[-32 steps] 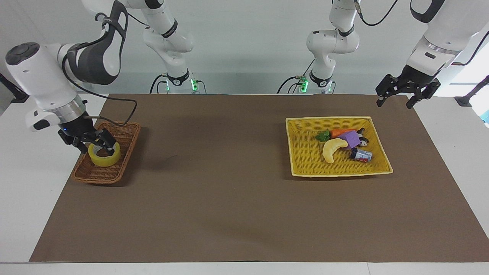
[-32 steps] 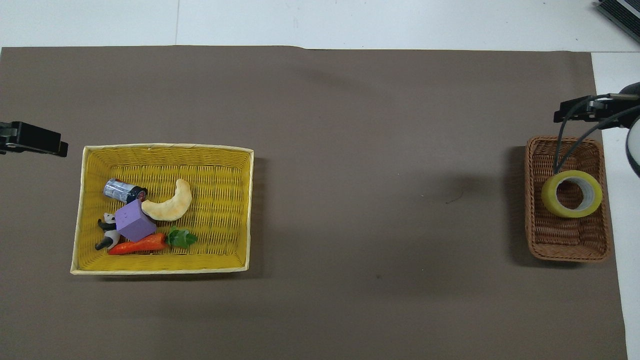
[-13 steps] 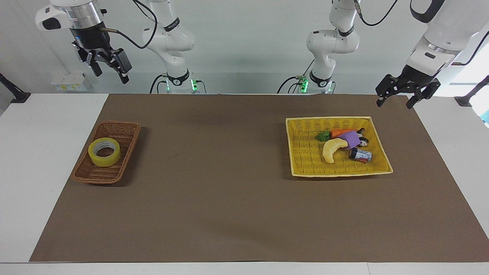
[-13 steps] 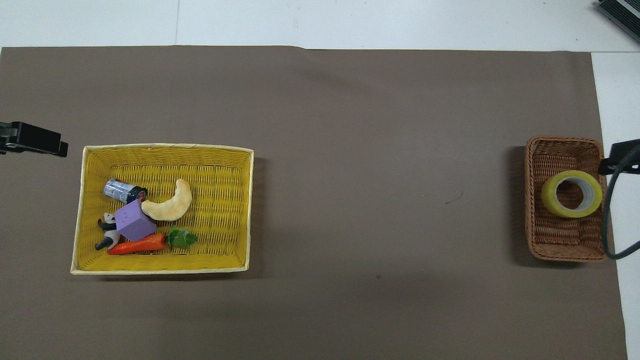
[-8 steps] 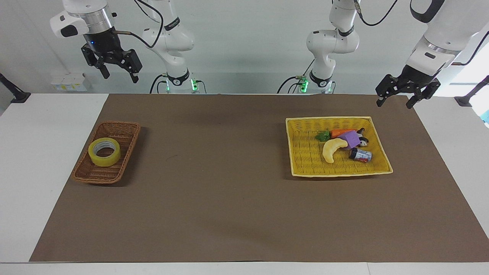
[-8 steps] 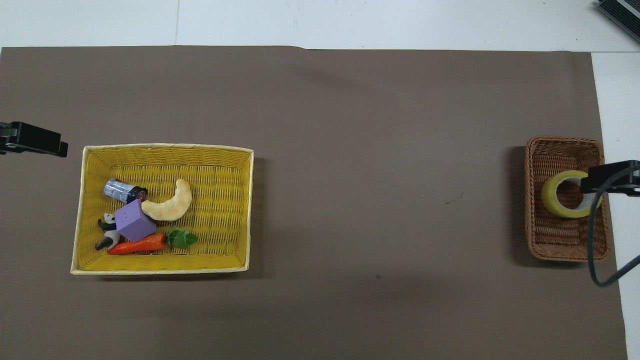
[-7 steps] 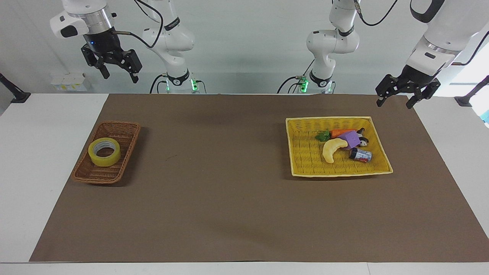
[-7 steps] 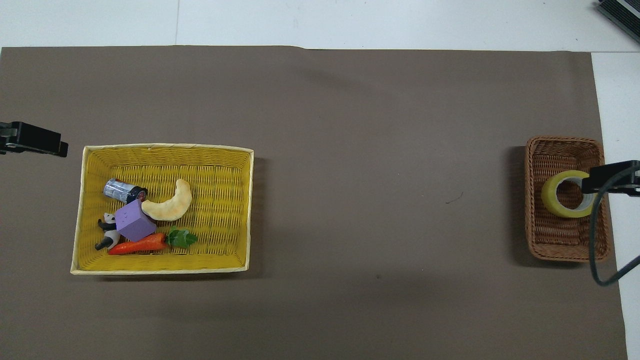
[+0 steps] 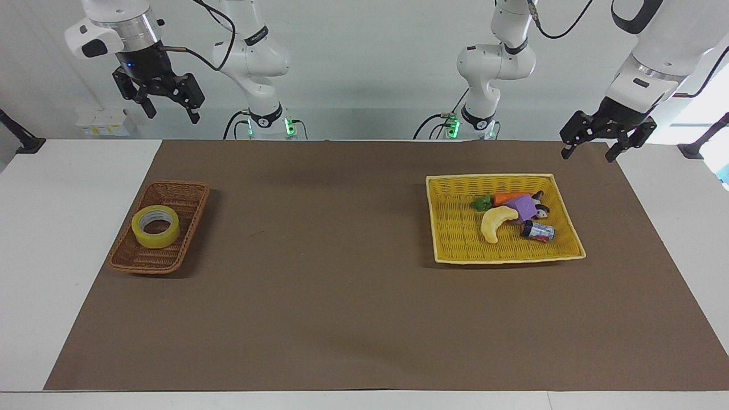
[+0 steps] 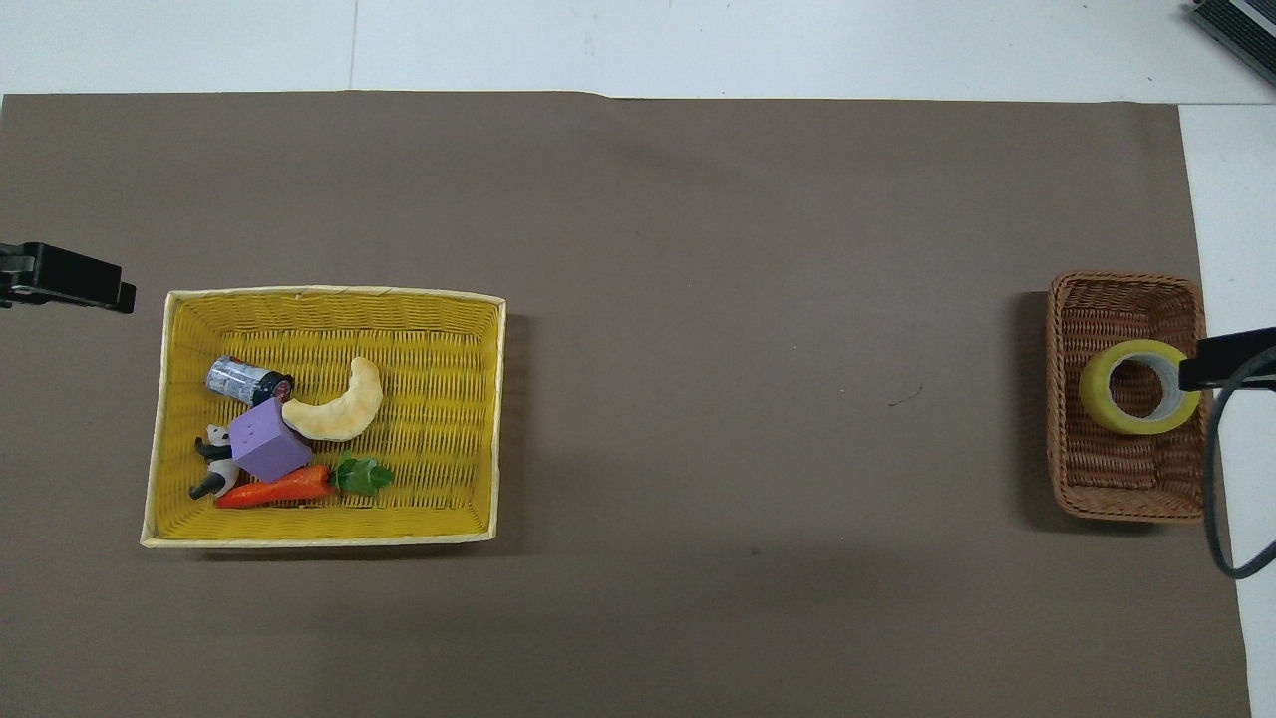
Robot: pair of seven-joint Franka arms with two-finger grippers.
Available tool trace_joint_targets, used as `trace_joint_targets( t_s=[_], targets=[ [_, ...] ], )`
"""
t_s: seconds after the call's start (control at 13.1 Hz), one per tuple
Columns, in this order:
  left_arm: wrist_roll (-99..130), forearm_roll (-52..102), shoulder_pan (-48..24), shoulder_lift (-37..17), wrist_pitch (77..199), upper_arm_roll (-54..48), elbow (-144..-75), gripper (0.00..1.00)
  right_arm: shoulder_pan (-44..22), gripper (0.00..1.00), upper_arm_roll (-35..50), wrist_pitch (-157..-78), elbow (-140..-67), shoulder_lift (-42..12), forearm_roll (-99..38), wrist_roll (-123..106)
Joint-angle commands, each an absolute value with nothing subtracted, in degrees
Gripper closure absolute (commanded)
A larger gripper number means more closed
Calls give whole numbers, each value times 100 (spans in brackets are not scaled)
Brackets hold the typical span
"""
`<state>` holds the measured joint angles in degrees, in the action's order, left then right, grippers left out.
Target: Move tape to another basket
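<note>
In the facing view, going from its one side to the other, the right gripper (image 9: 165, 105) comes first: it hangs high in the air over the side of the desk (image 9: 68, 188) at the right arm's end, its fingers spread wide and holding nothing. Below it, the tape (image 9: 155, 226) lies flat in the brown wicker basket (image 9: 173, 191), hole up, touching nothing but the basket floor. By that, the task looks finished: the roll sits in the narrow basket and no gripper touches it. Nothing seems left except for the arm to settle.

The middle of the brown mat (image 9: 342, 256) lies bare between the two baskets, which stand well apart, so there is wide room for an arm to cross. The wicker basket sits at the mat's edge, close to the white desk surface; its sloped walls rise beside the roll, which leaves a strip of basket floor free on the side farther from the robots.

Toward the left arm's end stands the yellow basket (image 9: 450, 250), with a toy banana (image 9: 495, 223), a toy carrot (image 9: 501, 199), a purple block (image 9: 524, 206), a small panda figure (image 9: 543, 212) and a battery (image 9: 538, 231) crowded in one half. The left gripper (image 9: 589, 149) waits over the mat's side edge, its fingers open and empty, clear of the basket rim
</note>
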<state>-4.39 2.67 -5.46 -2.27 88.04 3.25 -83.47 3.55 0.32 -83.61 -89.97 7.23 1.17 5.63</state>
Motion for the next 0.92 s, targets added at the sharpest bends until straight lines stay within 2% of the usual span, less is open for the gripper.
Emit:
trace_joint_targets(
  t_s=[0.0,0.15,0.69,0.84],
  targets=[
    [-519,149,-536,-202,8719,325,-8323,0,-16,0,-403,-8358,-9000,712,97,378],
    [-519,149,-536,-202,8719,325,-8323,0,-211,0,-623,-8332,-8982,703,106,378],
    [-519,149,-536,-202,8719,325,-8323,0,-229,0,-615,-8227,-9035,721,105,431],
    [-519,149,-536,-202,8719,325,-8323,0,-211,0,-624,-7973,-9035,721,114,404]
  ],
)
